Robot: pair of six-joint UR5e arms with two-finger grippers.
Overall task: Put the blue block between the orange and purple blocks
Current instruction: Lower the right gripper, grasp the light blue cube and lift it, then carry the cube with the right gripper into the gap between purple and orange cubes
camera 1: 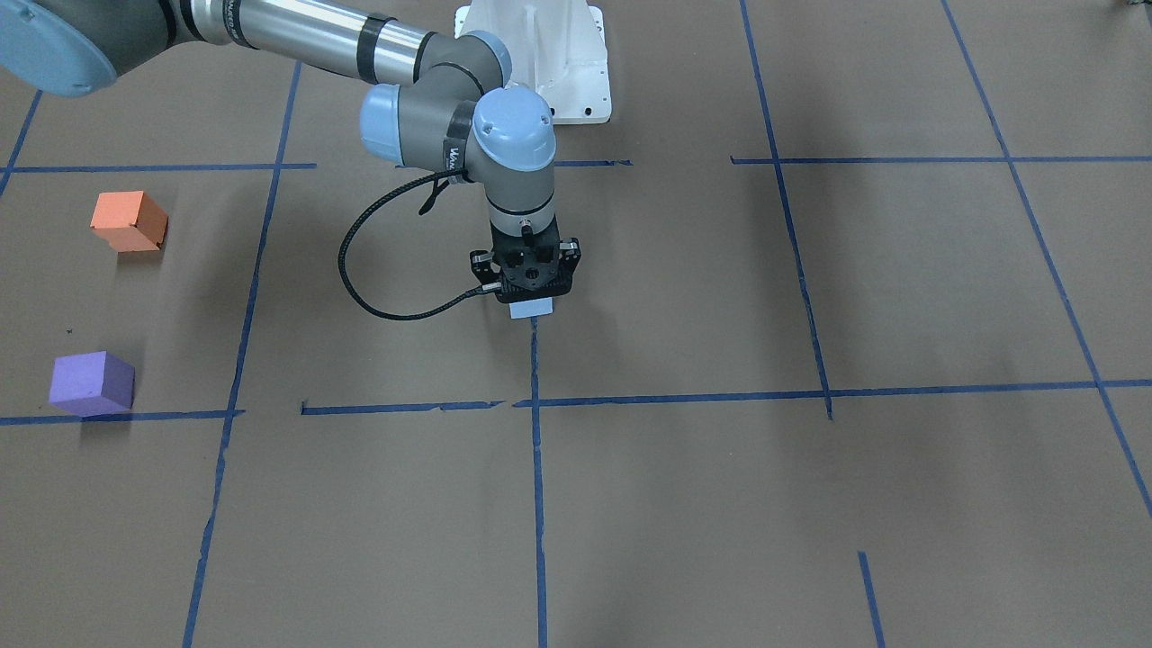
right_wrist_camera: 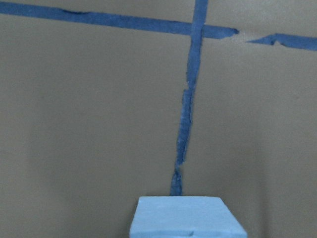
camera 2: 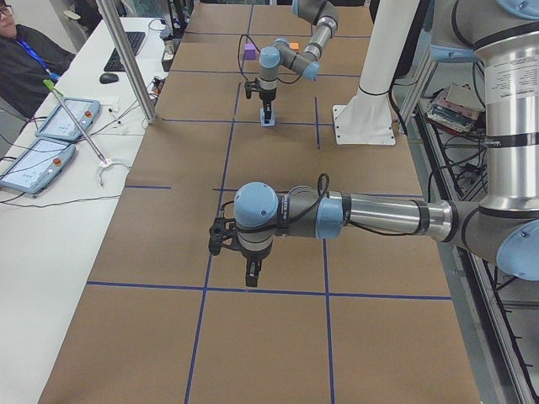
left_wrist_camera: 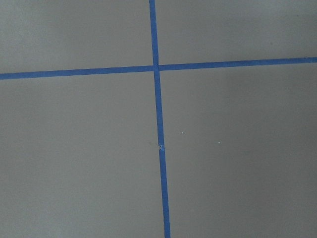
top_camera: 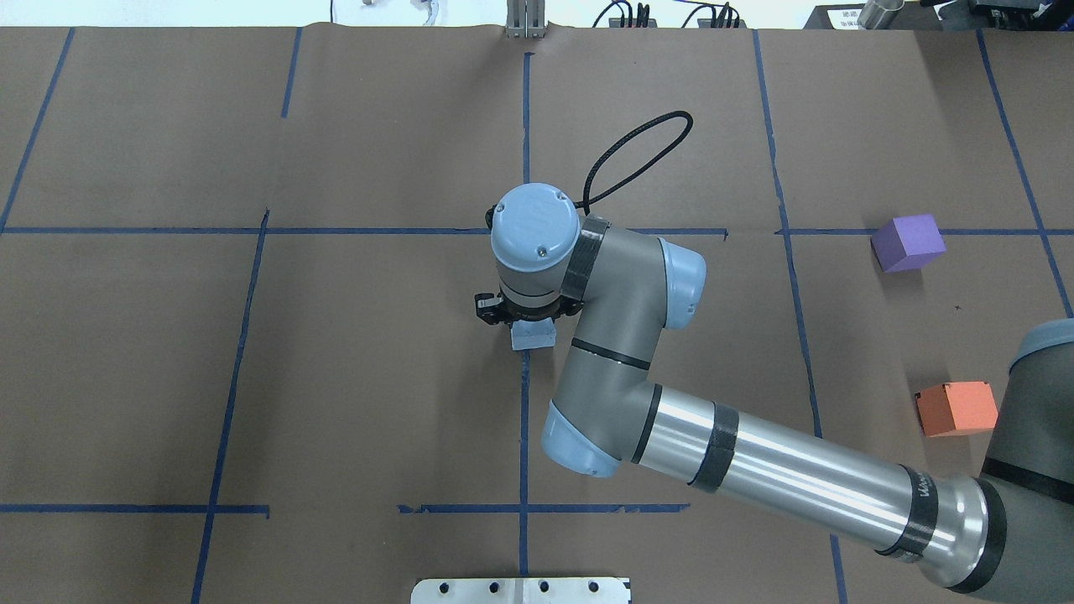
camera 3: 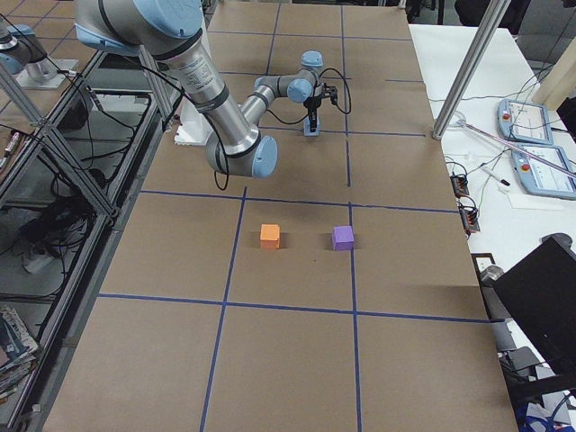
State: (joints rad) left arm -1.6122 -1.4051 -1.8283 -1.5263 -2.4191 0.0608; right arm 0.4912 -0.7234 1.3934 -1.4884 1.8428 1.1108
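Shows right gripper down over blue block at mid-table on a tape line, grip unreadable, left gripper raised over bare table, grip likewise unreadable, broad paper stretching toward well-separated orange block and purple block.

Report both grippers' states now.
Left gripper: cannot be told; it shows only in the exterior left view.
Right gripper: cannot be told either; it is down over the blue block.

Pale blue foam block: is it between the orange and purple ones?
No, the blue block lies under the right tool, far from the orange foam block and purple foam block.
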